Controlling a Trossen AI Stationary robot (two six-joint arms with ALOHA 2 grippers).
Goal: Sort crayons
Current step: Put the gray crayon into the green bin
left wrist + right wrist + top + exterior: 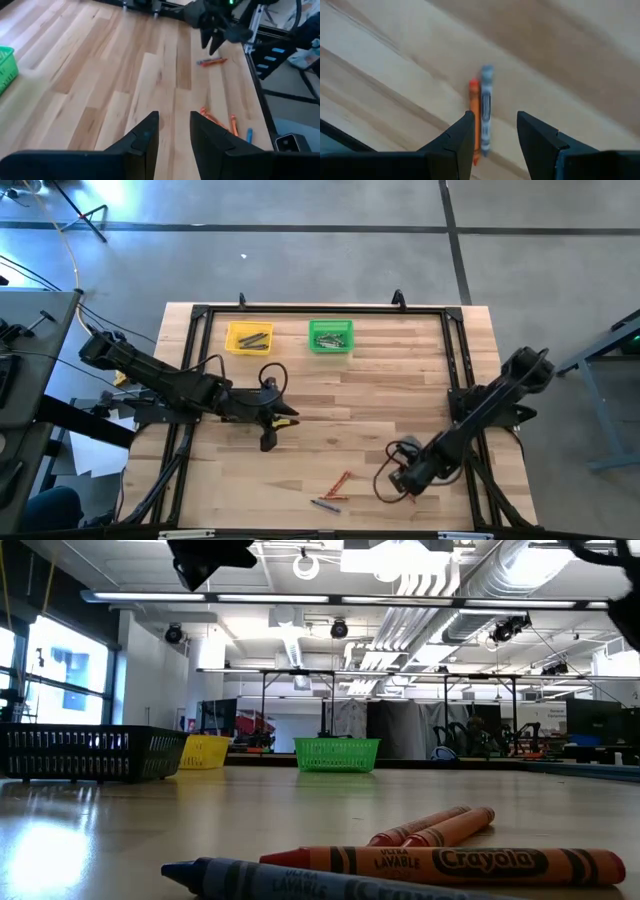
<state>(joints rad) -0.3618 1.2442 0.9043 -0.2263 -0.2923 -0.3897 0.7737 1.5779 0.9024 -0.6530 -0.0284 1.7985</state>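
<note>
The right pincer (492,135) hung with fingers apart over an orange and a grey crayon (486,107) lying side by side on the worktop (400,395); the left pincer (174,132), also apart and empty, hovered mid-worktop. Some crayons already lay in the yellow bin (249,338) and green bin (330,336) — a few more (335,488) waited near the front edge. Their count in the bins was hard to make out.

Both tools (174,132) (495,132) open, empty.
</note>
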